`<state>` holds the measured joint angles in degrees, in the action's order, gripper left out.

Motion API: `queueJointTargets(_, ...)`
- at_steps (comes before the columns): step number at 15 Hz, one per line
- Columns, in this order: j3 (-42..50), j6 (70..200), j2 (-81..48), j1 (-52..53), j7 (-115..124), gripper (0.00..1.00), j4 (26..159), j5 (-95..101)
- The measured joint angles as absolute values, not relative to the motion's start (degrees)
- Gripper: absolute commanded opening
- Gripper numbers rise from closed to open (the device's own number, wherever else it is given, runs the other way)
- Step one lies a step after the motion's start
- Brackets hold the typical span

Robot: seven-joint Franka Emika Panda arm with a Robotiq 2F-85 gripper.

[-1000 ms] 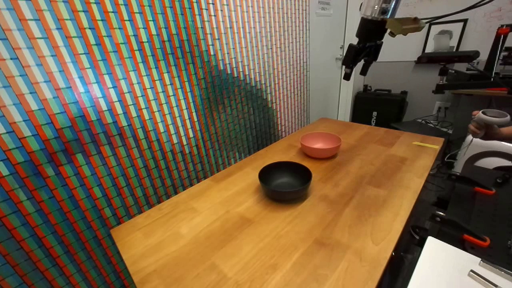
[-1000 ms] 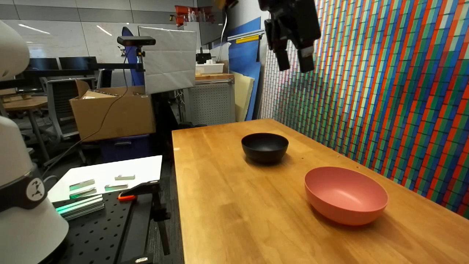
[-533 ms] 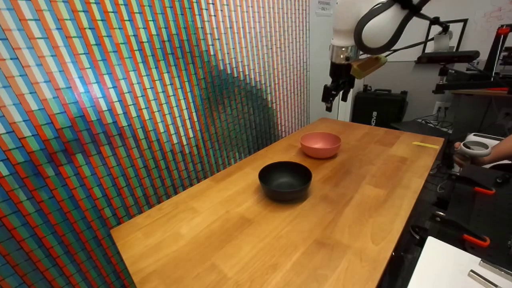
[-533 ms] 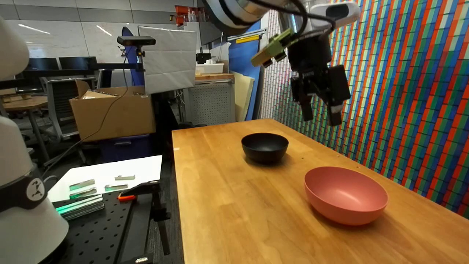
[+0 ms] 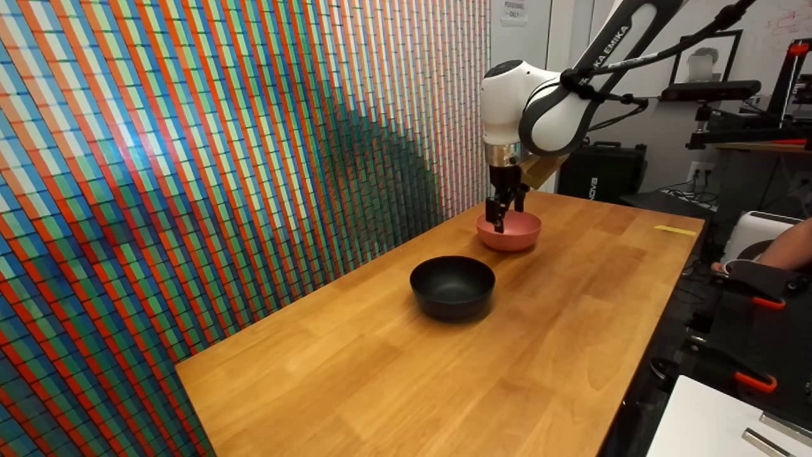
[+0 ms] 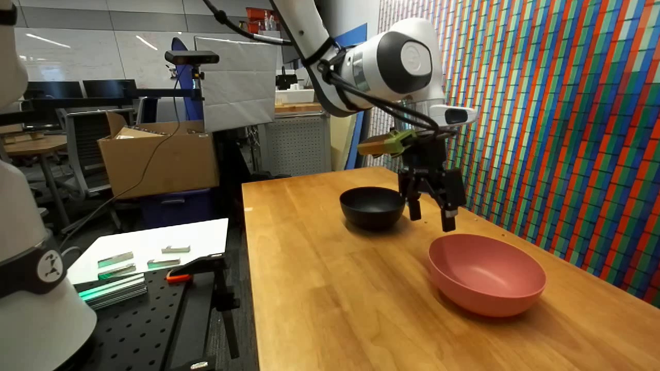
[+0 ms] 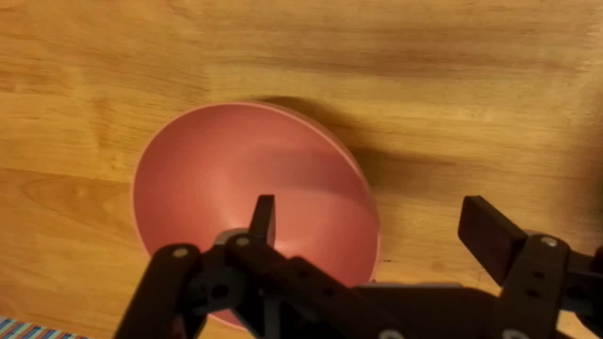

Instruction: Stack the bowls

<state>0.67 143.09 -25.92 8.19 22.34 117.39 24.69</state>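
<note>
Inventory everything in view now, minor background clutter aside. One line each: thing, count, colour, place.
Table: 1, brown, centre of both exterior views
Patterned wall: 1, multicoloured, alongside table
Pink bowl: 1, pink, on table
Black bowl: 1, black, on table, apart from pink bowl
Yellow strip: 1, yellow, on table
Hard case: 1, black, beyond table
Blue bin: 1, blue, background
Cardboard box: 1, brown, directly above blue bin
White panel: 1, white, beside table
Metallic pieces: several, silvery, on white panel
Robot arm: 1, white and black, above table
Gripper: 1, black, open, over pink bowl's rim in wrist view
Person's forearm: 1, skin tone, edge of an exterior view
</note>
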Motion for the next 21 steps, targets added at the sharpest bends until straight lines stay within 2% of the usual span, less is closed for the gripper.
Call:
queueJointTargets(7, 6.3, 143.1, -36.1, 16.2, 22.5, 1.00, 112.8, 29.9)
queueJointTargets(8, 7.0, 143.1, -37.0, 17.1, 22.8, 0.75, 112.4, 30.7)
queueJointTargets(9, 7.6, 143.1, -37.8, 17.8, 23.0, 0.73, 112.1, 31.3)
queueJointTargets(10, 8.1, 143.1, -38.3, 18.6, 23.3, 0.66, 111.8, 32.0)
queueJointTargets(16, 9.2, 143.1, -39.2, 21.7, 25.8, 0.18, 111.4, 35.7)
queueJointTargets(17, 9.2, 143.1, -39.2, 21.8, 26.0, 0.12, 111.3, 36.0)
queueJointTargets(21, 9.4, 143.0, -39.2, 21.8, 26.3, 0.08, 111.0, 37.2)
